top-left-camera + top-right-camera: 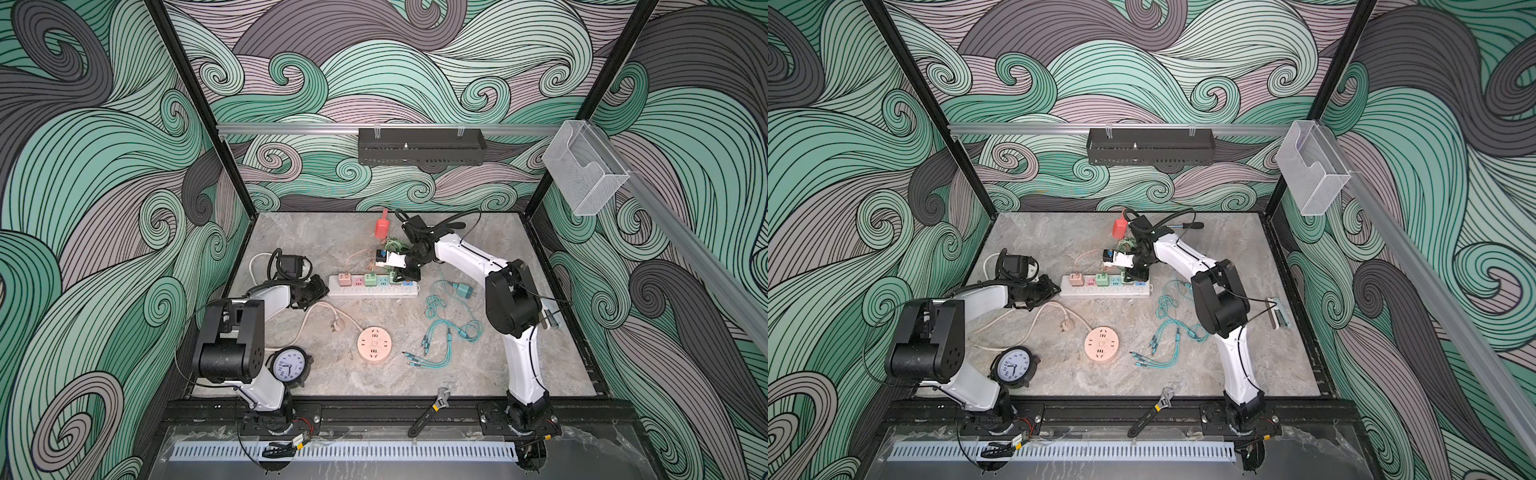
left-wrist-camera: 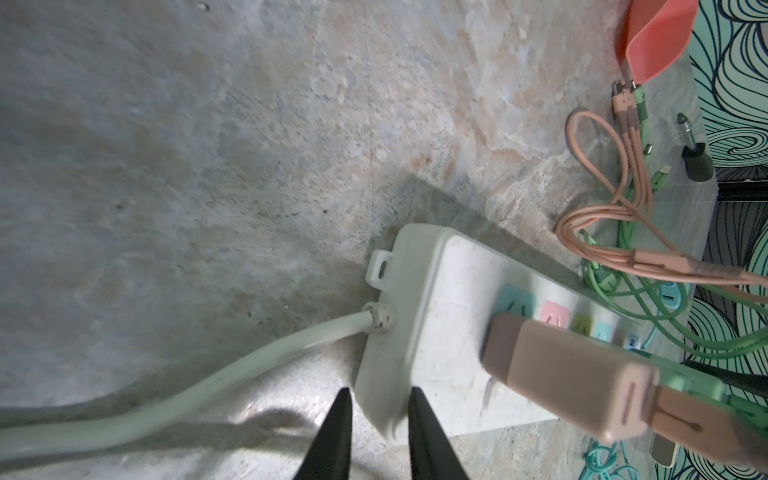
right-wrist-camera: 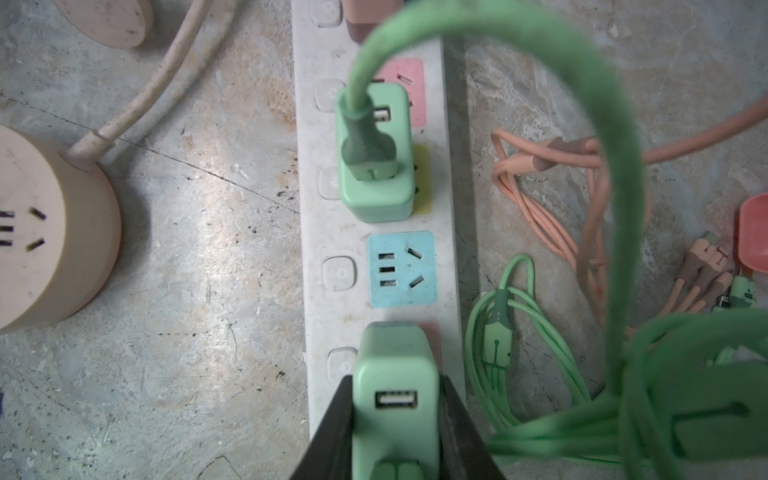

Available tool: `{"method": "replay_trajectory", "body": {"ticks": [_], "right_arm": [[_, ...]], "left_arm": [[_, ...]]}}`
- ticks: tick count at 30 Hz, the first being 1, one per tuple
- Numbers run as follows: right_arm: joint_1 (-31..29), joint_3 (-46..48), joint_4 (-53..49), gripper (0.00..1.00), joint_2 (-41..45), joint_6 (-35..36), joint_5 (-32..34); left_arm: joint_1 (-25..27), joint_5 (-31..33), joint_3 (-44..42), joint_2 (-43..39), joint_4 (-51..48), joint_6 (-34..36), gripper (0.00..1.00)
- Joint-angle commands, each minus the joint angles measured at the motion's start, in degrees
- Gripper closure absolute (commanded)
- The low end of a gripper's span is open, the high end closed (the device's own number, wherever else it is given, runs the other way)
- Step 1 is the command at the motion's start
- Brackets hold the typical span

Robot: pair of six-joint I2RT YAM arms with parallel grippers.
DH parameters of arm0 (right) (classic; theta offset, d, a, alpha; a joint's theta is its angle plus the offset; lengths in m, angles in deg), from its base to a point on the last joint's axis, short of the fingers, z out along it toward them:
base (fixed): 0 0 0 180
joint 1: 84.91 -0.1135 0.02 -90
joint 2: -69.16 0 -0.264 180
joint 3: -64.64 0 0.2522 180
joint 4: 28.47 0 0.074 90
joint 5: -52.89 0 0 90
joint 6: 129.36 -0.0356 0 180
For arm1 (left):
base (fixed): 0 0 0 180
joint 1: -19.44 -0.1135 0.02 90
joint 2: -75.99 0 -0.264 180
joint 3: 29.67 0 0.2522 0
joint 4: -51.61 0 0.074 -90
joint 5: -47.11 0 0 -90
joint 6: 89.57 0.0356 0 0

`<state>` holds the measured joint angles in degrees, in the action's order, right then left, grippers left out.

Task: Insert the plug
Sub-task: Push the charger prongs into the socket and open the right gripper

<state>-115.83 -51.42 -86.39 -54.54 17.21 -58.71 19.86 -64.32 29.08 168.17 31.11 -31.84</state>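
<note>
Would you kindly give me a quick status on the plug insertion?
Right tool shut on green charger, on the power strip, seating unclear. Left tool at strip's cord end, grip unclear. Green cable loops above strip.

From above, light falls soft and even on the power strip [image 1: 372,286] and the tabletop [image 1: 332,382] around it, shadows faint, though the walls [image 1: 83,208] bow toward the frame edges; my wrist views are dimmer, with a pale glare patch on the stone just beside the strip and a dark shadow along one long side. The green cable [image 3: 623,187] looping over the strip is badly blurred; so is the pink charger [image 2: 561,374] at its cord end; the nearer green charger [image 3: 395,399] looks soft.
</note>
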Motion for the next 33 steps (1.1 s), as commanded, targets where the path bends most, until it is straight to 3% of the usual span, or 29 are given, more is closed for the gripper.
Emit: {"method": "replay_trajectory", "body": {"ticks": [1,24,33], "right_arm": [[0.46,1.01,-2.54,0.74,-2.38,0.02,2.87],[1.38,2.8,-3.66,0.72,-5.68,1.52,9.43],[1.56,3.19,-3.74,0.68,-4.53,-0.58,8.73]], "left_arm": [[-0.69,-1.07,0.26,-0.41,0.49,-0.69,0.74],[-1.04,-2.26,0.1,-1.18,0.34,-1.57,0.74],[-1.22,-2.65,0.06,-4.11,-0.81,-2.86,0.72]]}}
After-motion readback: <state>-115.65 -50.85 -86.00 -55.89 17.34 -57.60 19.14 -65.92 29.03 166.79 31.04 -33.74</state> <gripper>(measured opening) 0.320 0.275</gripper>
